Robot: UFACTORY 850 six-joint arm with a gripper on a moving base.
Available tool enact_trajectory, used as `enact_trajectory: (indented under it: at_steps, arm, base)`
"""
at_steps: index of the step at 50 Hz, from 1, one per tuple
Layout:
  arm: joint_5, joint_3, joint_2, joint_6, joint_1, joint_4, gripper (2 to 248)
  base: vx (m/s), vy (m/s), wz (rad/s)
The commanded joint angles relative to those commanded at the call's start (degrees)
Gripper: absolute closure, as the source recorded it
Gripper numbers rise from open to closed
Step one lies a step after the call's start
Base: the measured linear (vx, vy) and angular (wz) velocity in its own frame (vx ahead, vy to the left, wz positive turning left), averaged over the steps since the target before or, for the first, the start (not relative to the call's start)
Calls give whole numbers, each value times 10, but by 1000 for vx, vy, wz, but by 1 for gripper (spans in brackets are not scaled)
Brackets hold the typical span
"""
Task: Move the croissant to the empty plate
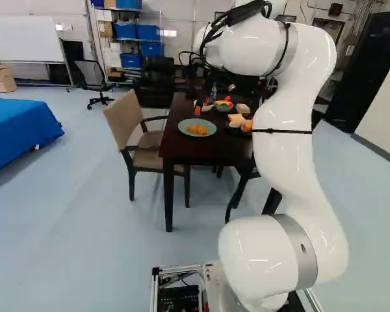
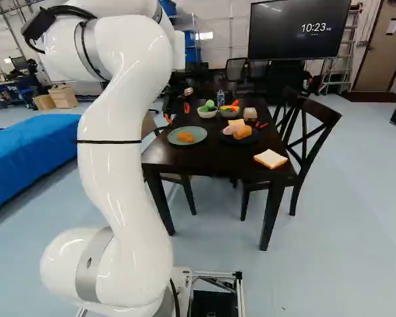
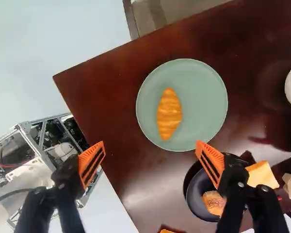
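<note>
At the far left of the right base view lay a blue-draped surface (image 2: 36,148); the arm (image 2: 112,139) rose beside it. Just left of the centre, the croissant (image 2: 185,137) rested on the green plate (image 2: 200,133), with no other food there, so the placing looked done. In the wrist view the gripper (image 3: 151,143) stood spread, holding nothing, its fingers apart from the pastry. The step called for backing straight up, fingers wide, before any sideways swing. The table's (image 2: 204,162) near left corner offered the freer way out. Right of centre, the dark plate (image 2: 254,138) sat close to the green one, a likely snag if low. Farther right, a bread slice (image 2: 270,158) lay near the edge, then a slatted chair (image 2: 322,109).
</note>
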Motion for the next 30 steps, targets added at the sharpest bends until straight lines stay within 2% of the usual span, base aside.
enact_trajectory:
  at_steps: [30]
  arm:
    - [147,127,64,87,1,-11,3]
  base:
    - [0,0,0]
